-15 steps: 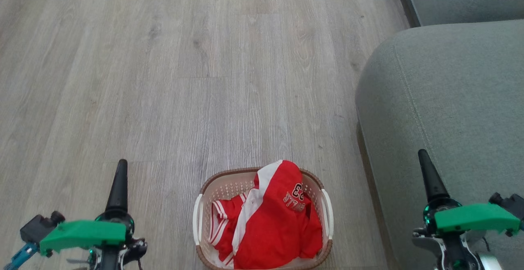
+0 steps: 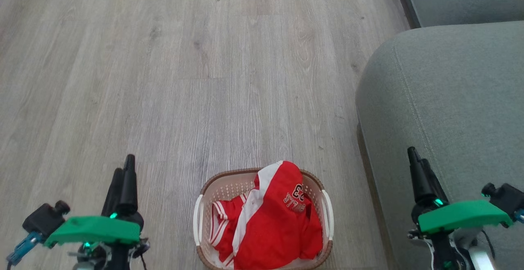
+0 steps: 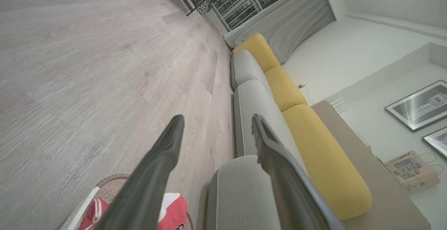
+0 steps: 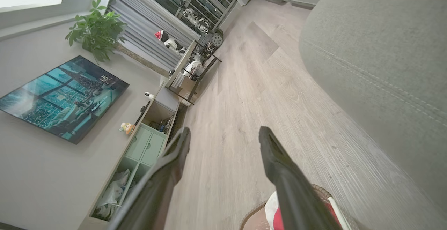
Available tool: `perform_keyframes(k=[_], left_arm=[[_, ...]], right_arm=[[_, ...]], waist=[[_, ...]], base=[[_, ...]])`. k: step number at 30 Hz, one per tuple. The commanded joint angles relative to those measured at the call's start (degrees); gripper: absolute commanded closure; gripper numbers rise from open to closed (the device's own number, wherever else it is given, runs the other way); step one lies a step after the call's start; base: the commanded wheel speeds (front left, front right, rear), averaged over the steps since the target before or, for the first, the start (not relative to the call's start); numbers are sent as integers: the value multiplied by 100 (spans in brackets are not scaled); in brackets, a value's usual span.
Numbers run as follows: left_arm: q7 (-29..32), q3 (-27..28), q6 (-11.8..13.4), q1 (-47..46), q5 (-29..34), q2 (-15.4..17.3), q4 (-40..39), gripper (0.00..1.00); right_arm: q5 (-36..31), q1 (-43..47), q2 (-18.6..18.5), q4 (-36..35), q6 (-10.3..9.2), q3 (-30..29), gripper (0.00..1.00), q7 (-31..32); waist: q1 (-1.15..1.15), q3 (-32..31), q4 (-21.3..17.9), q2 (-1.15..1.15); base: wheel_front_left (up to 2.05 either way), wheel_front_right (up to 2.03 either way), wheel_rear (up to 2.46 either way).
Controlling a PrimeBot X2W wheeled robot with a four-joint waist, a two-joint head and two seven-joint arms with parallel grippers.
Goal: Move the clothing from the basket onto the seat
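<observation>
The left gripper [image 2: 124, 164] and right gripper [image 2: 416, 155] are hovering wide open, empty, flanking the basket [image 2: 229, 172], where the clothing [image 2: 270, 221] is lying heaped (light, slippery; probably best pinched at its raised fold).

Clothing [image 2: 270, 225] lies in basket [image 2: 223, 189], left of seat [image 2: 454, 98].

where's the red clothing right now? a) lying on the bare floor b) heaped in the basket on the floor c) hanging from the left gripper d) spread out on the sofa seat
b: the clothing lies bunched inside the basket, which stands on the floor.
</observation>
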Motion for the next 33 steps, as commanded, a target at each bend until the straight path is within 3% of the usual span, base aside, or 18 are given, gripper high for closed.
perform_keyframes(k=[1,15,33], left_arm=[[-83,48,14,-280,203,71,-257,0],[-318,-104,60,-272,1531,125,-323,0],[-619,-198,74,-310,2770,118,-383,0]], right_arm=[[-188,-224,-101,-260,0,78,0,-78],[-1338,-217,-110,-483,-1,187,0,-315],[-2697,-188,-84,-690,-1,297,0,-619]], waist=[[0,0,2,0],[0,-2,25,0],[0,-14,52,0]], base=[[0,0,0],[0,0,0],[0,0,0]])
